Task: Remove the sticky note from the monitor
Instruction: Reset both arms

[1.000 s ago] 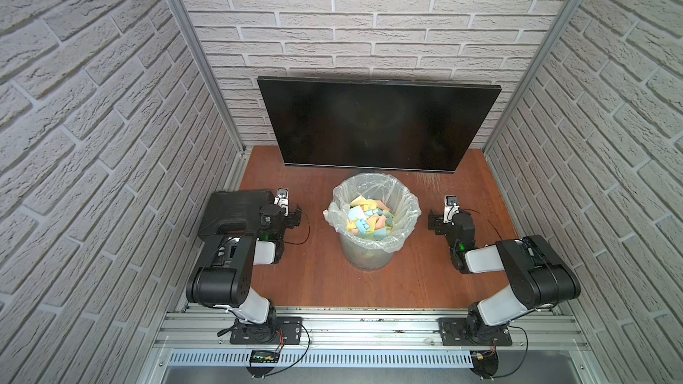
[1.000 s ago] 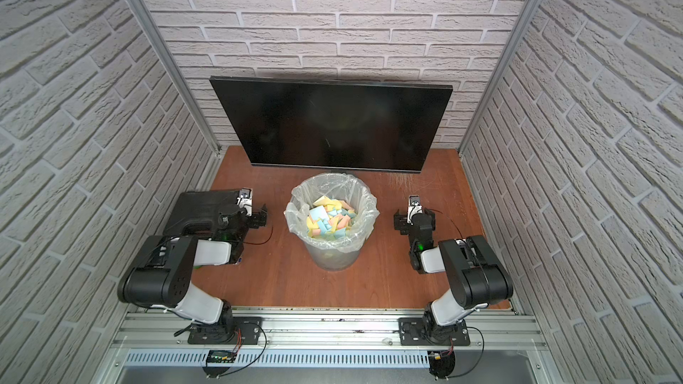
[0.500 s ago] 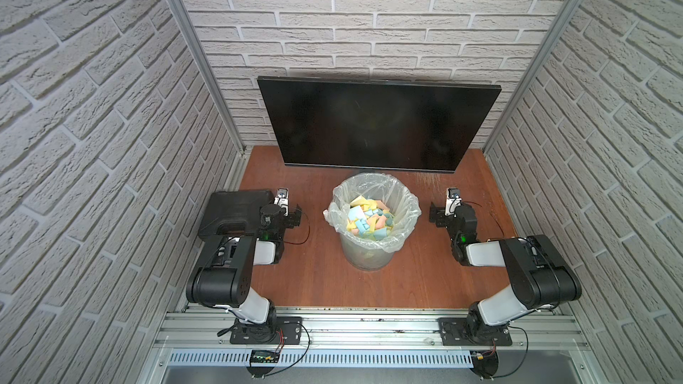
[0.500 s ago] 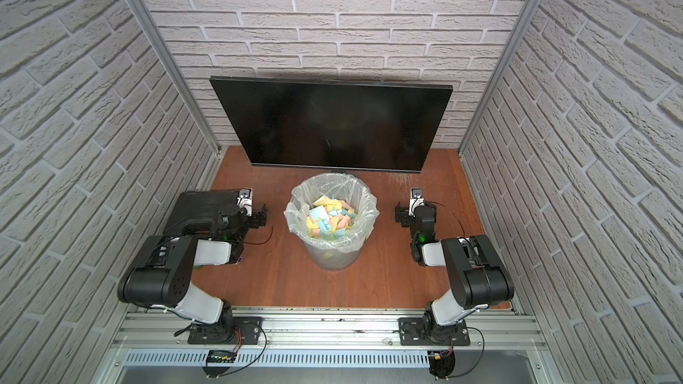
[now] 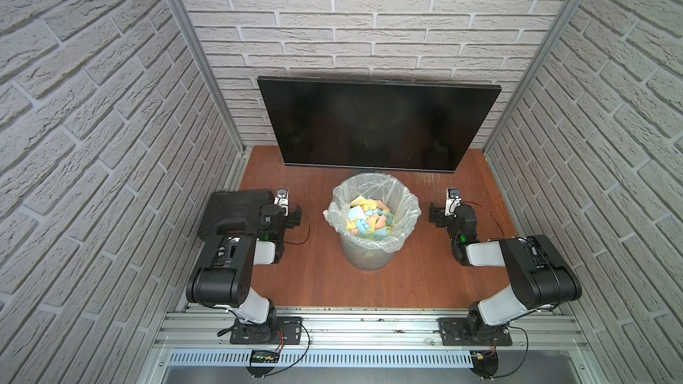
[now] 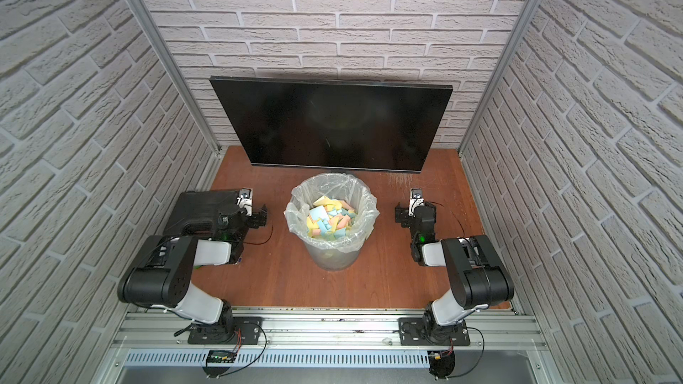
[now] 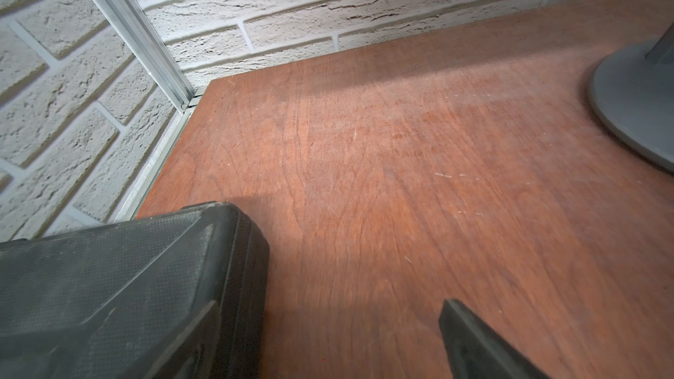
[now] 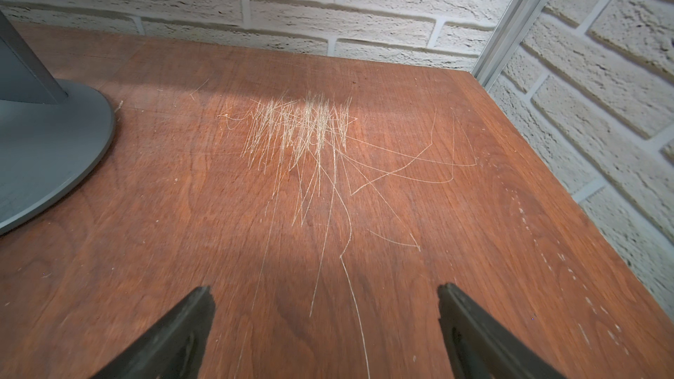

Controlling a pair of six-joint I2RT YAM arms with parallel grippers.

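Wide, glossy black flat-panel monitor (image 5: pixel 377 123) stands upper centre in both top views, screen facing the arms, long axis running left to right. No sticky note shows on it. Black left gripper (image 5: pixel 297 216) and right gripper (image 5: pixel 433 214) sit mid-frame, empty, jaws apart. The task looks finished, so parking both low, clear of the screen, seems right.

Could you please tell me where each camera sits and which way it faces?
Top views: both sit high above the front rail, looking down toward the back wall at the monitor, bin and case; the left arm and right arm show whole.
Left wrist: low over the table, facing its back left corner, past the case; both fingers of the left gripper show, apart.
Right wrist: low, facing the back right corner, over scratches; the right gripper's two fingers show, apart.
Shared: both wrist views catch the monitor's grey stand base.
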